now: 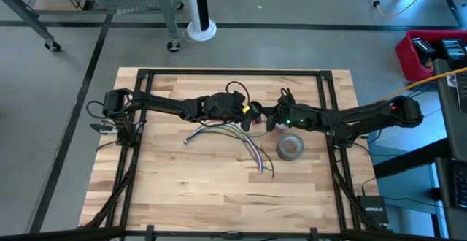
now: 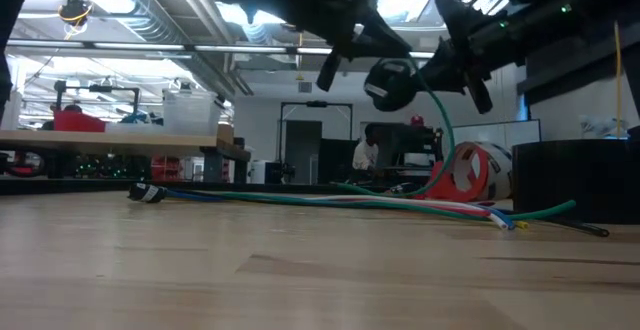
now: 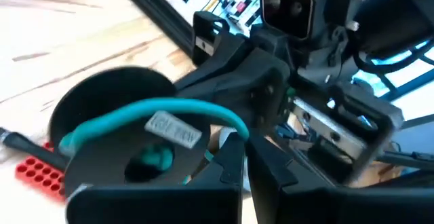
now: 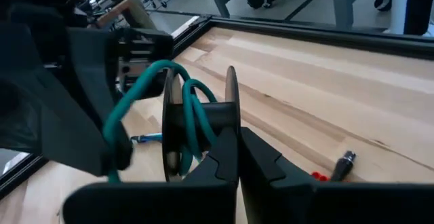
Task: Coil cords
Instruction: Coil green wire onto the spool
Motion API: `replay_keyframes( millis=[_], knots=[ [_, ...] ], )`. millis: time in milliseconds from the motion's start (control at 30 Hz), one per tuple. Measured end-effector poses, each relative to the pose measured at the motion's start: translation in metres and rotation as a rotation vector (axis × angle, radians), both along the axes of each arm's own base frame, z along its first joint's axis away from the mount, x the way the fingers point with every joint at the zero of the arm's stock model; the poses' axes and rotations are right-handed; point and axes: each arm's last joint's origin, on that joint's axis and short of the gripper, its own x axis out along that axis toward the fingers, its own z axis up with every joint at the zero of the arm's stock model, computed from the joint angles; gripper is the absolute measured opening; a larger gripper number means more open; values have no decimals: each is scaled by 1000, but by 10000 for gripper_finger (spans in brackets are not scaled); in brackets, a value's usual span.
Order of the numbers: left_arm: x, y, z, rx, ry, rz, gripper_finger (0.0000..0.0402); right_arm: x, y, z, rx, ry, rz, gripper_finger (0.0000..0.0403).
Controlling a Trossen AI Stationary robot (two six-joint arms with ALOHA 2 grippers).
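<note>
A small black spool [image 4: 196, 119] with teal-green cord [image 4: 186, 108] wound on it hangs above the table's middle [image 2: 390, 82], between my two grippers. My left gripper [image 3: 245, 173] reaches in from the left [image 1: 252, 115] and is shut where the cord comes off the spool. My right gripper [image 4: 239, 159] comes from the right [image 1: 268, 118] and is shut on the spool. From the spool the green cord [image 2: 441, 135] hangs to the table. A bundle of multicoloured cords [image 1: 233, 135] lies loose on the boards below. My left gripper seems to pinch the green cord [image 3: 239, 127] between its two fingers, right beside the spool's flange; the fingers hide the exact spot. They come nearly level from the table's left. My right gripper pinches the rim of the spool's near flange [image 4: 232, 119] between its two fingers, coming nearly level from the table's right. The spool stands on edge, lifted clear of the table.
A grey tape roll [image 1: 290, 147] lies just near-side of my right gripper. Small red pieces [image 3: 41, 173] and a dark plug end [image 4: 344, 163] lie on the boards under the spool. A black frame [image 1: 325, 102] borders the tabletop.
</note>
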Motion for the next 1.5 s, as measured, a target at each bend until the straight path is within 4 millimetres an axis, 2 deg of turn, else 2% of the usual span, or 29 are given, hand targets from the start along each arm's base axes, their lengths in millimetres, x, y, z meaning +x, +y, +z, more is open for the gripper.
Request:
replay_keyframes(
  millis=[400, 667, 1033, 1333, 1500],
  knots=[
    [2, -3, -2, 5, -4, -9, 0, 23, -2, -2, -2, 45, 2, 1],
    [2, -24, -5, 130, 44, -45, 0, 30, -2, 14, -31, 3, 3, 1],
    [-8, -43, -22, 327, 294, 92, 0, 26, -2, 23, -31, -32, 2, 1],
    [-10, -44, -22, 532, 365, 107, 10, 19, 0, 35, -16, -85, 64, 1],
    [-13, -40, -26, 550, 421, 89, 27, 15, 1, 39, -4, -95, 74, 1]
  ],
)
